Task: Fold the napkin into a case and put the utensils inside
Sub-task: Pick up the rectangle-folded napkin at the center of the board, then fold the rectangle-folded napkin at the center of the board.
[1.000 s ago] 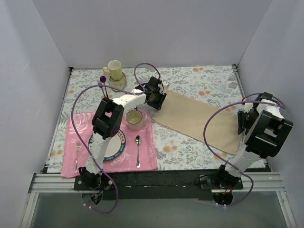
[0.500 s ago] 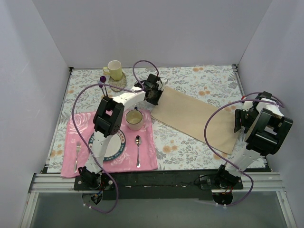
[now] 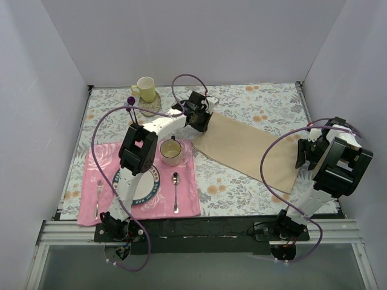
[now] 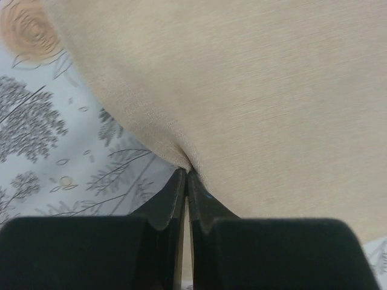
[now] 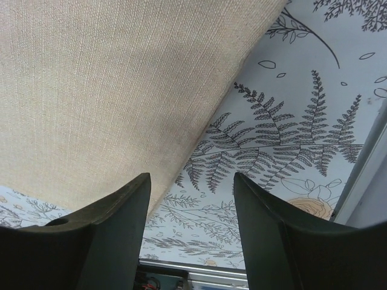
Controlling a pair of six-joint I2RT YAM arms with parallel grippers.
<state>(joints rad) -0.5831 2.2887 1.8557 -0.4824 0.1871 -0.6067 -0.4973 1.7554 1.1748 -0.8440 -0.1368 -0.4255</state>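
Left hand (image 4: 186, 174) pinches napkin (image 4: 260, 84) edge only thinly; cloth may slip out. Right hand (image 5: 190, 181) wide, holds nothing; one-sided pull may skew fold.

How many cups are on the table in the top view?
2. A yellow mug stands on a coaster at the far left; a cream cup stands on the pink placemat, beside the plate. The left arm may hide others.
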